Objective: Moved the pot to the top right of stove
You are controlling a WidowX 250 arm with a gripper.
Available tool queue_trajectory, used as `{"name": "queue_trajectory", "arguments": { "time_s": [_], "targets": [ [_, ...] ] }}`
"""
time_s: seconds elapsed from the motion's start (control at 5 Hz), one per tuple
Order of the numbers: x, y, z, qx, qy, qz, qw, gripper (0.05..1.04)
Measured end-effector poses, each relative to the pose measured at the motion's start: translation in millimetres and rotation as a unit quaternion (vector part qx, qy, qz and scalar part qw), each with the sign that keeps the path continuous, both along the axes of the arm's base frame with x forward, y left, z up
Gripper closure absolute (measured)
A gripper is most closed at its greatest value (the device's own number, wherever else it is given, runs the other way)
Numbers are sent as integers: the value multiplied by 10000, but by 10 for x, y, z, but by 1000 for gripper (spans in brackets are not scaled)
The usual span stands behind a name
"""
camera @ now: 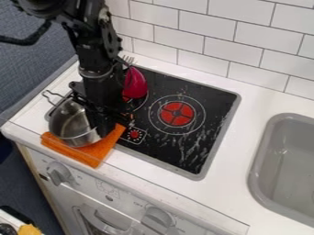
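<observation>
One gripper (107, 125) is down at the right-hand rim of the metal pot (72, 125), overlapping it, and you can't tell whether it has clamped on. The pot is near the counter's (260, 95) front-left corner, partly over the orange cloth (87, 153), its handle (53, 97) towards the left edge. Watch the lift – a hold on the rim alone could let the pot's weight swing it loose, and a low drag could bring the cloth along. Just behind the gripper is the red thing (135, 84) – cut too far back on your way to the stove's (211, 133) back-right corner and the pot could knock it.
</observation>
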State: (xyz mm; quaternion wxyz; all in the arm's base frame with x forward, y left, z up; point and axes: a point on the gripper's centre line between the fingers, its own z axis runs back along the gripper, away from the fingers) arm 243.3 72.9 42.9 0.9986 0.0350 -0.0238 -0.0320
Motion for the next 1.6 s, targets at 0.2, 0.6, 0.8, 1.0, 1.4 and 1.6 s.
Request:
{"name": "queue_trajectory", "arguments": {
  "time_s": [0.2, 0.6, 0.8, 1.0, 1.4, 1.6],
  "targets": [
    [46, -128, 147, -17, -211, -143, 9997, 1006],
    [580, -1082, 486, 9, -851, -1496, 9851, 1006],
    [860, -1414, 401, -35, -714, -1660, 9835, 1006],
    [1114, -1594, 172, -74, -353, -1480, 9883, 1006],
    [1318, -1647, -271, -30, 464, -1214, 9915, 973],
    [1296, -1644, -295, -109, 506, -1310, 9900, 788]
  ]
}}
